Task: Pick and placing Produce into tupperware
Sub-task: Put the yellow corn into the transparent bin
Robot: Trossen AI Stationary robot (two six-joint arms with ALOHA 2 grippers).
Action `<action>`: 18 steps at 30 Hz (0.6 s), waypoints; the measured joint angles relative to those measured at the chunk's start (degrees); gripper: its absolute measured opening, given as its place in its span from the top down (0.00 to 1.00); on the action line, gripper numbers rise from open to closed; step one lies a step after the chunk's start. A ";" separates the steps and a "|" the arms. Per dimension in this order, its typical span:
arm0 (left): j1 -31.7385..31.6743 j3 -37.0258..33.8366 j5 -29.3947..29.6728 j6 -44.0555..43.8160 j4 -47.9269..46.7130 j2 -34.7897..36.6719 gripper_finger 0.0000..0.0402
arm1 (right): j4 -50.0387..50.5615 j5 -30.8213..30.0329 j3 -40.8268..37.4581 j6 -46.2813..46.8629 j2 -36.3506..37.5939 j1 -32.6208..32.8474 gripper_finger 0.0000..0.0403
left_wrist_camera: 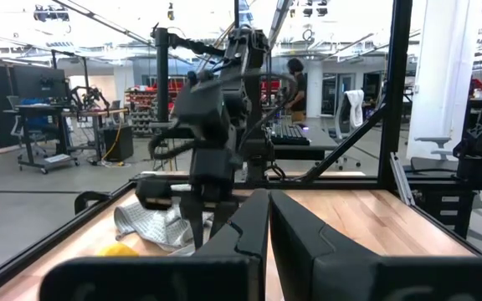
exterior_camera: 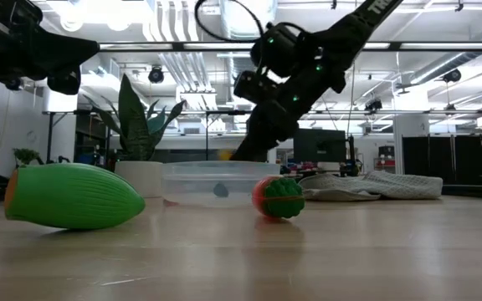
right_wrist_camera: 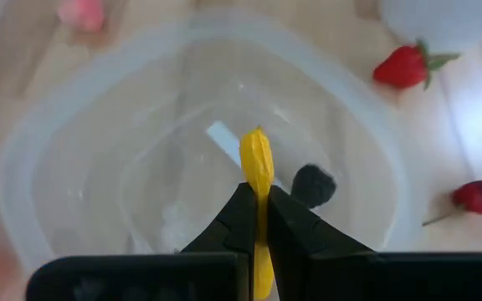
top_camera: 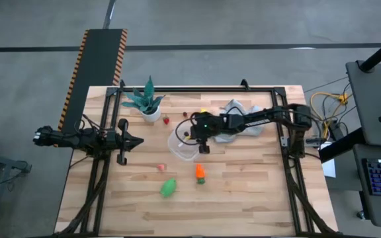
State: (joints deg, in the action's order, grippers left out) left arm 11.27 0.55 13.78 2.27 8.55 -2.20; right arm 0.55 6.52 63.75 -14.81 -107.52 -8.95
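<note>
The right gripper (right_wrist_camera: pixel 258 219) hung directly above the clear tupperware (top_camera: pixel 179 148), its fingers pinched tight on a slim yellow piece of produce (right_wrist_camera: pixel 257 167) that stuck out past the fingertips over the tub's open mouth. Inside the tub lay one dark brown piece (right_wrist_camera: pixel 312 185), beside a pale patch on the bottom that may have been only a label or a glare. The tub stood near the middle of the wooden table (top_camera: pixel 256 185), just beside the grey-blue cloth (top_camera: pixel 237 109) and not far from the teal-leaved plant (top_camera: pixel 145 100) in its white pot. Outside the tub, a strawberry (right_wrist_camera: pixel 403 67) and a cherry (right_wrist_camera: pixel 476 196) lay on the wood near its rim, a pink piece (top_camera: pixel 161 167) a little farther off, and an orange piece (top_camera: pixel 200 173) and a large green piece (top_camera: pixel 169 188) toward the near edge. The left gripper (top_camera: pixel 139 141) waited at the table's left side with its fingers closed on nothing.
</note>
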 joint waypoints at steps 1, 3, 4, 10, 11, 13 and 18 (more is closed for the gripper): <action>-0.01 0.00 0.00 0.01 -0.04 -0.01 1.00 | 0.83 -0.06 0.68 -0.23 -0.81 0.02 0.97; 0.00 -0.01 0.00 0.01 -0.06 0.00 1.00 | 1.71 -0.07 2.14 -0.21 -2.19 0.02 0.97; 0.00 -0.01 0.00 -0.01 -0.06 0.00 1.00 | 2.49 -0.07 2.78 -0.17 -2.94 0.02 0.97; -0.02 -0.01 0.00 -0.33 -0.15 -0.06 1.00 | 5.69 -0.37 5.56 -0.26 -5.97 0.02 0.97; -0.02 0.01 -0.02 -0.36 -0.11 -0.02 1.00 | 5.69 -0.41 5.73 -0.26 -6.02 0.02 0.97; -0.01 -0.01 -0.02 -0.38 -0.11 -0.02 1.00 | 5.83 -0.55 5.76 -0.31 -6.01 0.02 0.97; 0.02 0.00 -0.04 -0.41 -0.08 -0.20 1.00 | 6.76 -0.56 5.70 -0.28 -5.32 0.02 0.94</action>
State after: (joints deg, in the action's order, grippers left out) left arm 11.29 0.55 13.74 1.87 8.48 -2.39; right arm 7.31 5.96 69.45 -15.09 -112.83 -8.93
